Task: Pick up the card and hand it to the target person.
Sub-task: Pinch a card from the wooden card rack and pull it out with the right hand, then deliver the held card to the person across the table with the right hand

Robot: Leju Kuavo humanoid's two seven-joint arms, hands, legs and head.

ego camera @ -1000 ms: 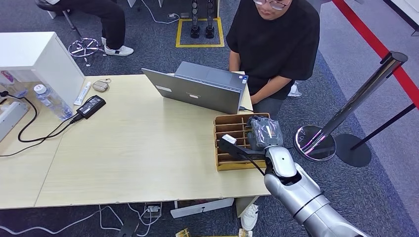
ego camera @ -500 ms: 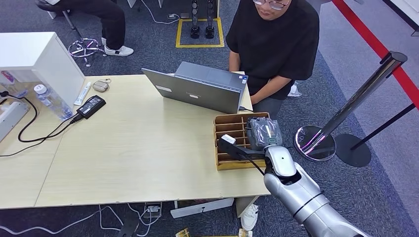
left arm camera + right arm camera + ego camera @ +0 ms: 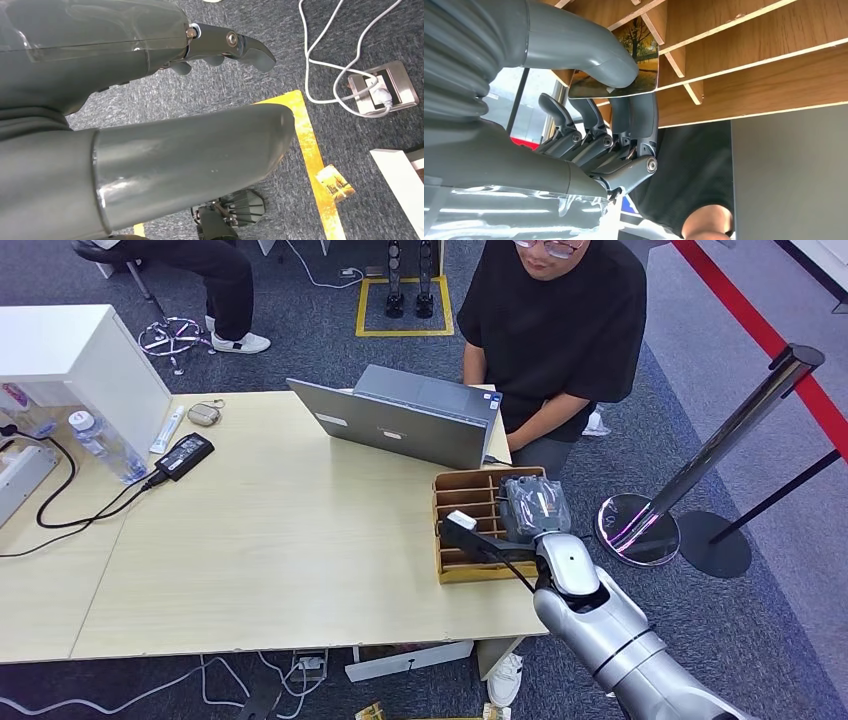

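Note:
My right hand (image 3: pixel 533 507) hovers over the far right part of the wooden slotted card rack (image 3: pixel 460 490) at the table's right edge. In the right wrist view its thumb (image 3: pixel 589 55) and fingers pinch a card (image 3: pixel 636 55) printed with an autumn tree picture, right at the rack's dividers (image 3: pixel 724 65). The person in a black shirt (image 3: pixel 560 320) sits just beyond the rack, behind the laptop. My left hand (image 3: pixel 150 50) hangs over the carpet, fingers apart and holding nothing.
An open grey laptop (image 3: pixel 400 420) stands on the table beyond the rack. A power adapter (image 3: pixel 185 455) and a water bottle (image 3: pixel 100 445) lie at the table's left. A chrome stanchion base (image 3: pixel 640 530) stands right of the table. Another picture card (image 3: pixel 335 182) lies on the floor.
My right hand has barely shifted over the rack, edging slightly towards the person. Nothing else has moved.

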